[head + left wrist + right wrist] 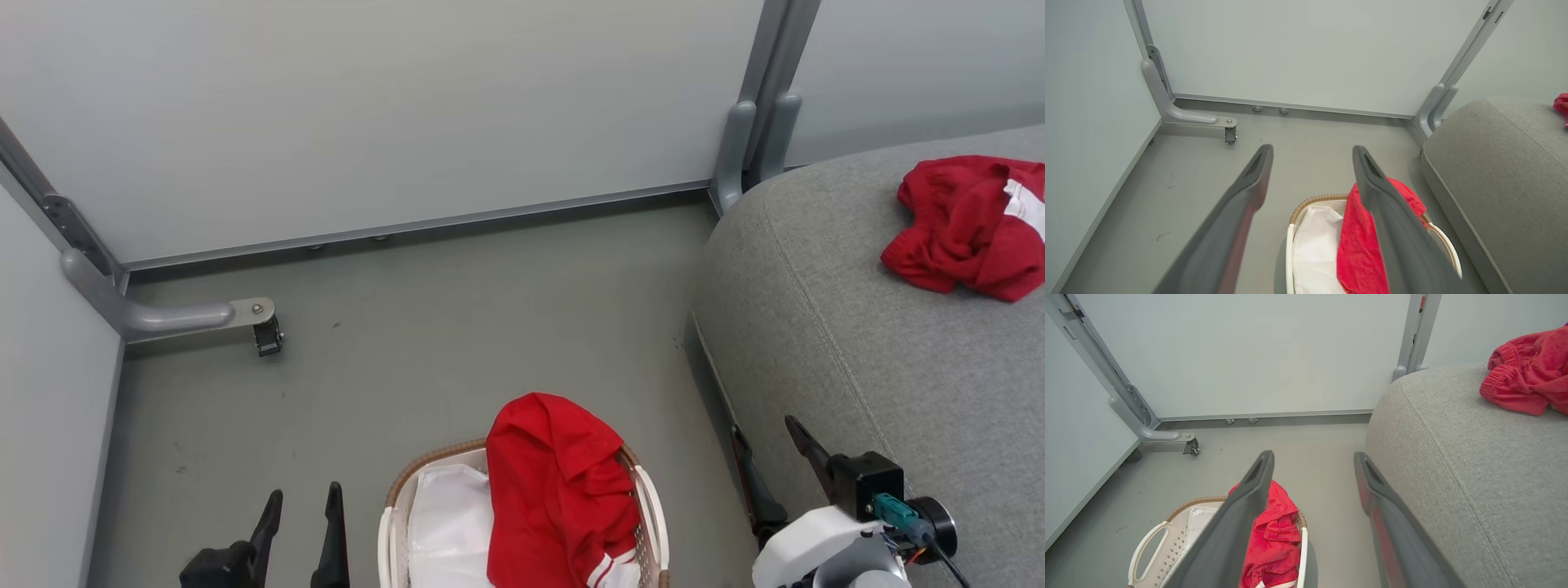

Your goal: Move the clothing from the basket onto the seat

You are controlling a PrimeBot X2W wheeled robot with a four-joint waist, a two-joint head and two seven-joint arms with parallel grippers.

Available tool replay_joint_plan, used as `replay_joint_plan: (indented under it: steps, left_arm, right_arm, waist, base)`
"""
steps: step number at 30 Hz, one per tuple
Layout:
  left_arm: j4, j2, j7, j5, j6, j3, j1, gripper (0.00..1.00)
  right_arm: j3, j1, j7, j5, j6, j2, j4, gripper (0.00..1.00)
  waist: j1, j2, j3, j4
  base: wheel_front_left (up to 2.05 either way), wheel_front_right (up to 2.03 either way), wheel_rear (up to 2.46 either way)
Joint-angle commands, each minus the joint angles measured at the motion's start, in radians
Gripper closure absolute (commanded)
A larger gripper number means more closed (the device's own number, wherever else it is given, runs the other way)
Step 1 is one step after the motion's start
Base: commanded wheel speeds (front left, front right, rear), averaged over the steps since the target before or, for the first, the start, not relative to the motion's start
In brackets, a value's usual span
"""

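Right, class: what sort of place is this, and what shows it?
Probably a partitioned test bay staged as a home: pale partition panels on metal feet, a grey seat, a laundry basket.

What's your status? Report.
Open and empty: left claw, right claw. Red clothing draped in basket, untouched. Another red garment on seat. No obstruction seen.

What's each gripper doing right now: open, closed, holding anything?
Left gripper: open, holding nothing.
Right gripper: open, holding nothing.
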Motion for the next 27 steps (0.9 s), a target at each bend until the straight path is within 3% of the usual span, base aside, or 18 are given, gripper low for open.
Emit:
replay_joint_plan:
  steps: [1, 17, 27]
  left_arm:
    - [0.001, 0.002, 0.000, -0.007, -0.003, -0.010, -0.022, 0.00]
    - [0.082, 0.003, 0.000, -0.056, -0.003, -0.182, -0.246, 0.00]
    - [0.173, 0.004, 0.000, -0.014, -0.003, -0.290, -0.405, 0.00]
  right_arm:
    - [0.002, -0.022, -0.005, 0.005, -0.001, -0.003, -0.008, 0.00]
    - [0.042, -0.195, -0.005, 0.050, -0.001, -0.003, -0.125, 0.00]
    - [0.066, -0.290, -0.005, 0.097, -0.001, -0.002, -0.221, 0.00]
  waist:
    - [0.0001, -0.0001, 0.027, -0.014]
    - [0.0001, -0.0001, 0.317, -0.144]
    - [0.0001, -0.0001, 0.507, -0.216]
  base:
    - [0.00, 0.00, 0.00]
    - [0.00, 0.00, 0.00]
    - [0.00, 0.00, 0.00]
